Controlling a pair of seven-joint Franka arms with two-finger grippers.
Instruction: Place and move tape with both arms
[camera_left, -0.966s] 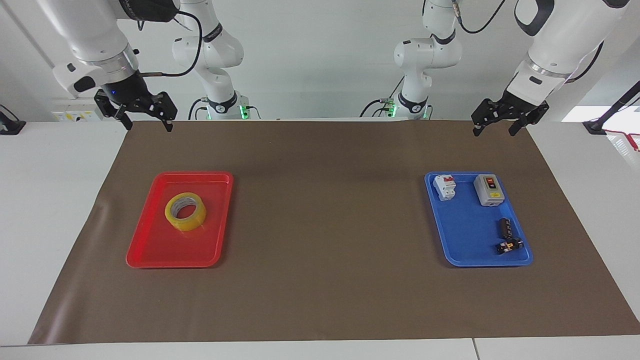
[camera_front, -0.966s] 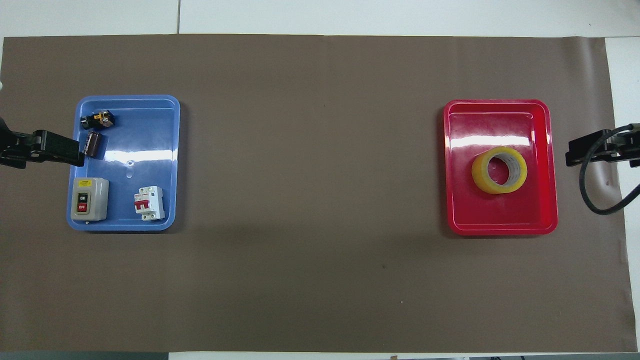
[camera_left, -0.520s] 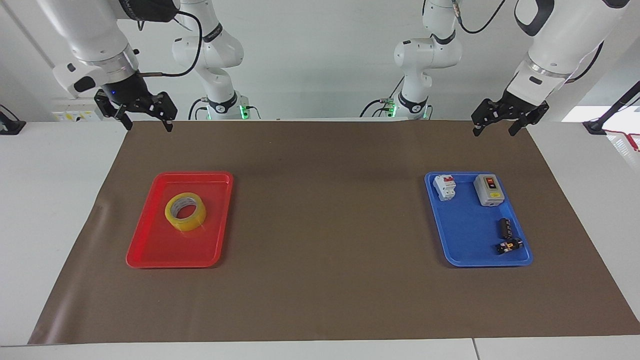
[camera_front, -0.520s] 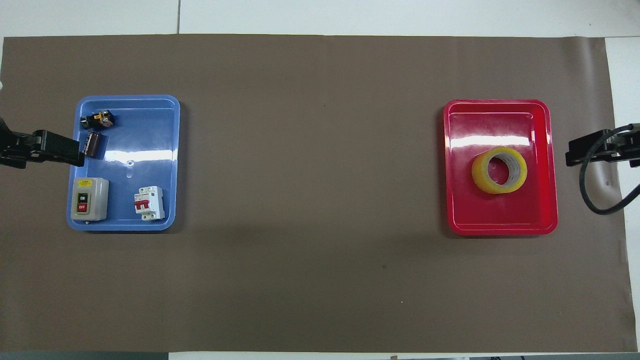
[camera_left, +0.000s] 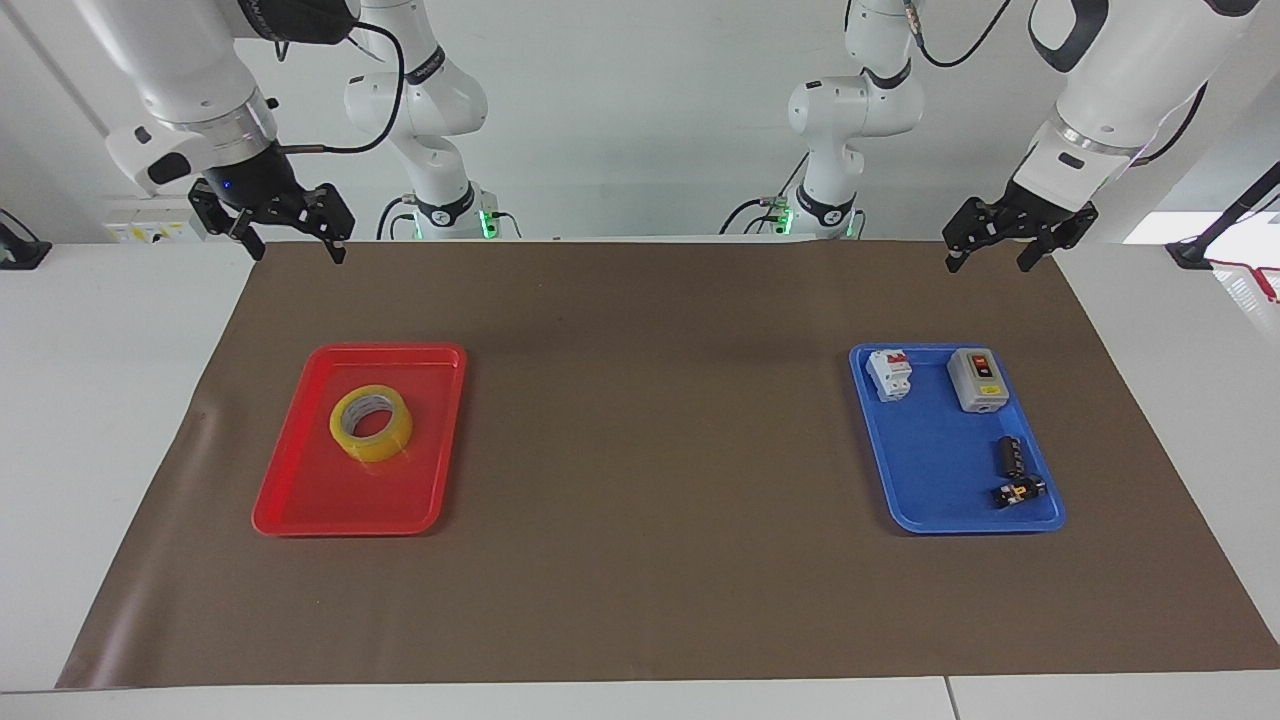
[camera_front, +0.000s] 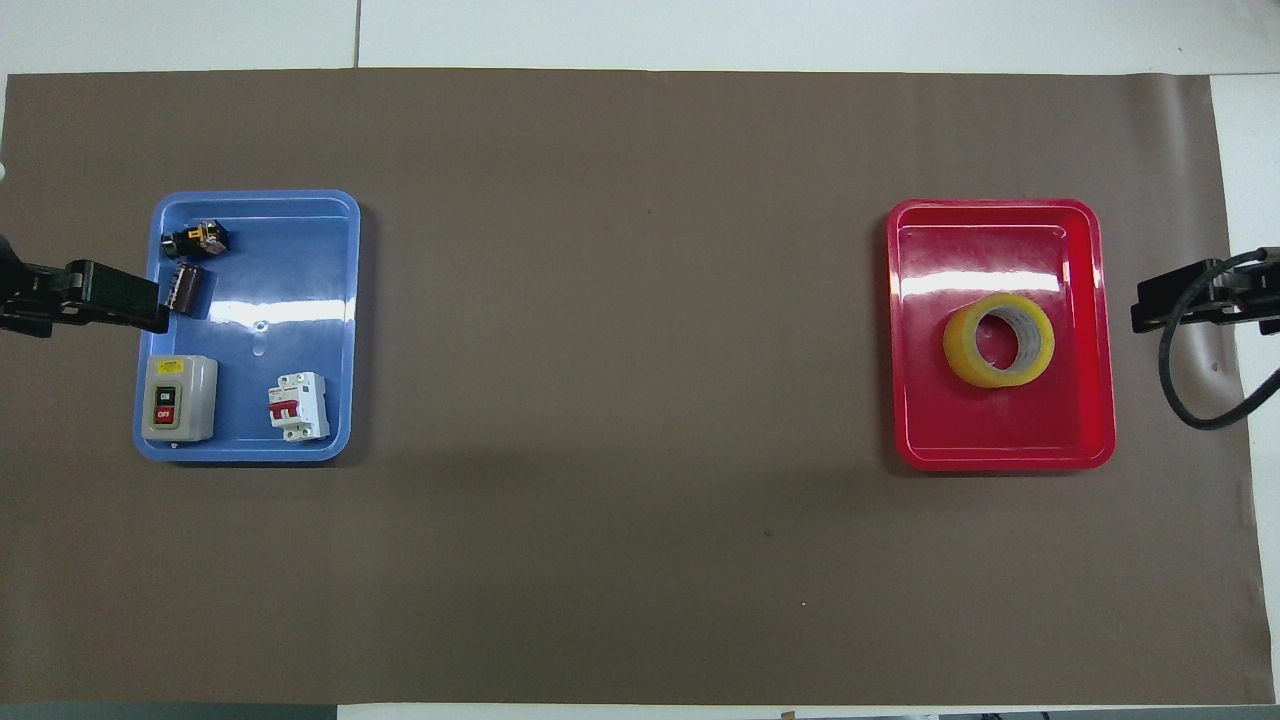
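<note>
The fingers of both grippers are seen spread apart, with nothing held between them. The right gripper (camera_left: 296, 248) is raised near the brown mat's (camera_left: 650, 420) side edge, at the right arm's end; the left gripper (camera_left: 990, 252) is raised near the opposite side edge at the left arm's end. Both arms are waiting.

On the mat, a red tray (camera_left: 300, 500) is laid toward the right arm's end. The tape (camera_left: 371, 424) is found inside it, lying flat, its hole facing up, roughly in the tray's middle. Toward the left arm's end, a blue tray (camera_left: 930, 480) is set. In its part nearer the robots, a white circuit breaker (camera_left: 888, 374) and a grey switch box (camera_left: 978, 379) are placed side by side. In its farther part, a dark cylindrical part (camera_left: 1008, 455) and a small black-and-yellow piece (camera_left: 1018, 492) are seen; what that piece is cannot be made out.
</note>
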